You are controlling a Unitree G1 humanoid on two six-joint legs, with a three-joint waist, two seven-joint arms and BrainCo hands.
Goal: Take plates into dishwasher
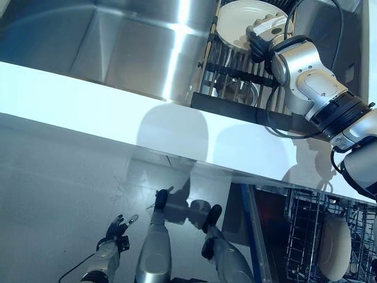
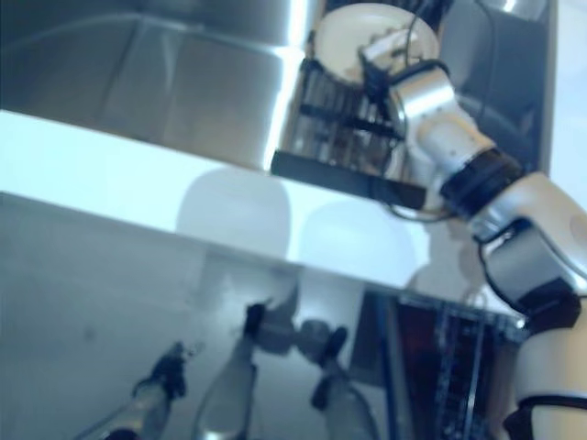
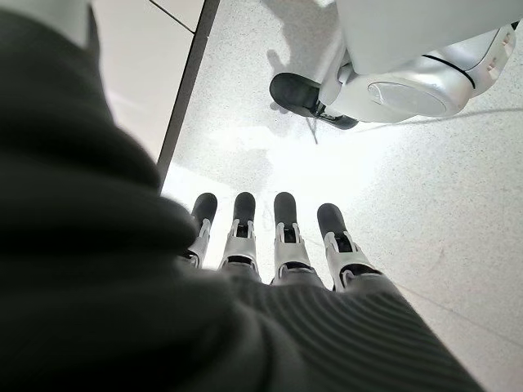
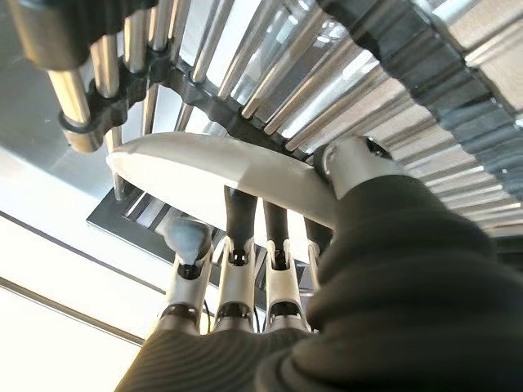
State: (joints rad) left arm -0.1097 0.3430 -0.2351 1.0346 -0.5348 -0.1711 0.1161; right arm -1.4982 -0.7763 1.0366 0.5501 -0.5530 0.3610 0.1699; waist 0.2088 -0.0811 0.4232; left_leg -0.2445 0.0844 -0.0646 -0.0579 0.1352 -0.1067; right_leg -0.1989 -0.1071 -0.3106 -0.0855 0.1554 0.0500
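Right robot hand (image 1: 266, 32) has its fingers over and thumb under the plate (image 1: 241, 23), standing in the far-right rack (image 1: 235, 73); lift straight up clear of the prongs. Left robot hand (image 1: 118, 229) hangs open.

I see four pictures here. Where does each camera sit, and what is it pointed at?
Left eye view: on the head, looking down at the counter; right robot hand on a white plate in the drying rack.
Right eye view: beside it, same scene; both show the left robot hand hanging low.
Left wrist view: on the left wrist, facing the floor past straight fingers.
Right wrist view: on the right wrist, fingers against that plate's rim.
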